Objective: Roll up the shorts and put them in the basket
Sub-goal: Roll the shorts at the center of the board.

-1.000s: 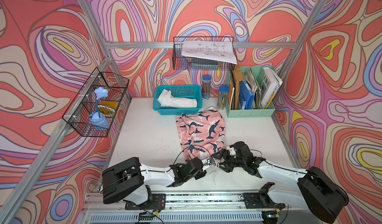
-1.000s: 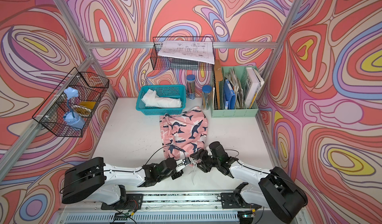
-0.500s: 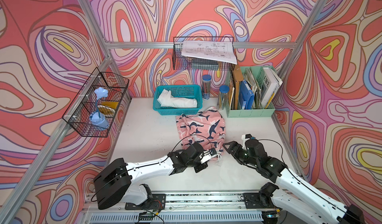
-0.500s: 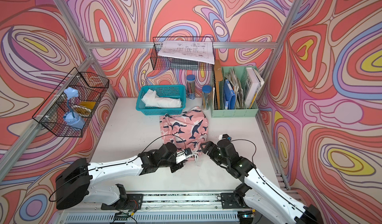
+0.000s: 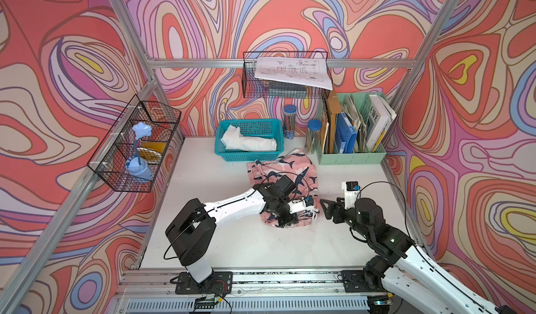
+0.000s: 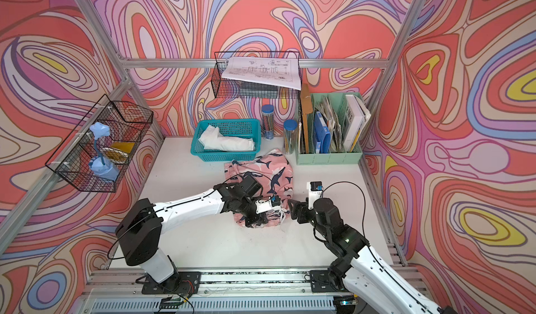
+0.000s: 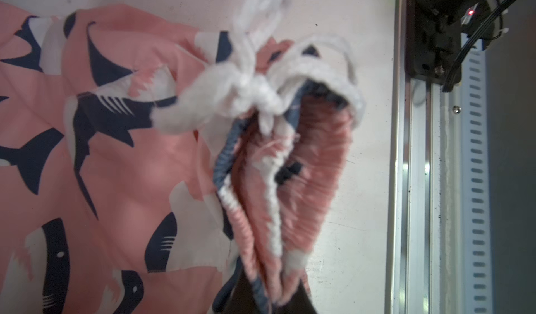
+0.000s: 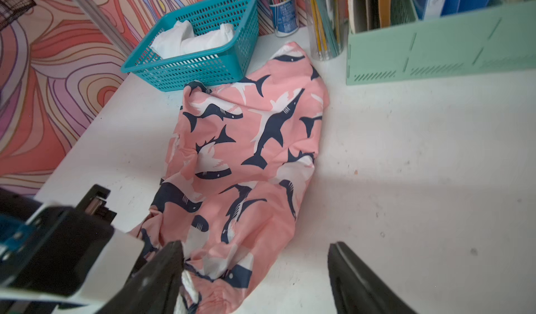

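Pink shorts (image 5: 301, 164) printed with navy-and-white sharks lie on a white table (image 5: 217, 182). Their leg end sits close to a teal basket (image 5: 249, 154) and a green file organiser (image 5: 351, 159) at the back, and their waist end points toward the front edge. The left gripper (image 5: 286, 219) is clamped tight on the gathered waistband (image 7: 313, 159), holding that near end bunched up, with the white drawstring (image 7: 246, 80) knotted on top. The right gripper (image 5: 326, 208) hangs just beside the bunched end with its jaws spread wide, holding nothing.
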You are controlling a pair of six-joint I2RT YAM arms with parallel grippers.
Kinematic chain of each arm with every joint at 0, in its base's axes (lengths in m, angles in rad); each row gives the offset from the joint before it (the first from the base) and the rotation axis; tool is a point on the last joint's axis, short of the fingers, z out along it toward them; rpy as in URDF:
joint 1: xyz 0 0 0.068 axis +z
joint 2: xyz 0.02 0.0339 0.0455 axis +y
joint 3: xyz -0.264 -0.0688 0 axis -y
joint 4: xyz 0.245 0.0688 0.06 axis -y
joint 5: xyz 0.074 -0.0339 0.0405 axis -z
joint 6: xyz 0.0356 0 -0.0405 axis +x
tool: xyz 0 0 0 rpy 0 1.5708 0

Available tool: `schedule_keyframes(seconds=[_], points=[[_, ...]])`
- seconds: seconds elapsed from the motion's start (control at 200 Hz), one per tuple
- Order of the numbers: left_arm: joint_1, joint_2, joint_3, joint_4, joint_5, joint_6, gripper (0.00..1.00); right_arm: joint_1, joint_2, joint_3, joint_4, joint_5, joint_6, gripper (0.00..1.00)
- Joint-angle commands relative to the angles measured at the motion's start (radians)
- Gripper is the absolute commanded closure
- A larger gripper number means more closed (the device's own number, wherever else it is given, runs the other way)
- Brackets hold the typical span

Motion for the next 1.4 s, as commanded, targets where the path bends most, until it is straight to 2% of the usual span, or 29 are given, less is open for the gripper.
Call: schedule_keyframes(seconds=[0.0, 0.075, 0.175, 0.371, 0.521, 0.686, 0.836, 1.016, 1.207, 1.397], points=[[0.053, 0.064, 0.086, -0.16, 0.116, 0.074, 1.0, -0.001, -0.062, -0.044, 0.131, -0.005, -0.313, 0.2], [0.079, 0.114, 0.137, -0.209, 0.13, 0.101, 1.0, -0.001, -0.102, -0.075, 0.191, -0.061, -0.423, 0.2], [0.108, 0.182, 0.211, -0.277, 0.154, 0.127, 1.0, -0.001, -0.125, -0.097, 0.232, -0.114, -0.504, 0.21], [0.13, 0.297, 0.322, -0.389, 0.166, 0.176, 1.0, 0.004, -0.07, -0.089, 0.217, -0.184, -0.617, 0.24], [0.131, 0.319, 0.341, -0.419, 0.197, 0.19, 1.0, 0.01, -0.053, -0.068, 0.207, -0.21, -0.757, 0.25], [0.131, 0.352, 0.349, -0.435, 0.217, 0.183, 1.0, 0.022, 0.025, 0.004, 0.054, -0.265, -0.968, 0.27], [0.131, 0.402, 0.374, -0.457, 0.222, 0.17, 1.0, 0.035, -0.014, -0.042, 0.049, -0.3, -1.113, 0.27], [0.136, 0.448, 0.391, -0.449, 0.166, 0.138, 1.0, 0.099, -0.069, -0.088, 0.082, -0.259, -1.291, 0.28], [0.15, 0.484, 0.421, -0.458, 0.146, 0.111, 1.0, 0.143, 0.018, -0.037, -0.026, -0.195, -1.53, 0.29], [0.166, 0.488, 0.442, -0.451, 0.162, 0.09, 1.0, 0.145, 0.082, -0.042, -0.038, -0.219, -1.588, 0.32]])
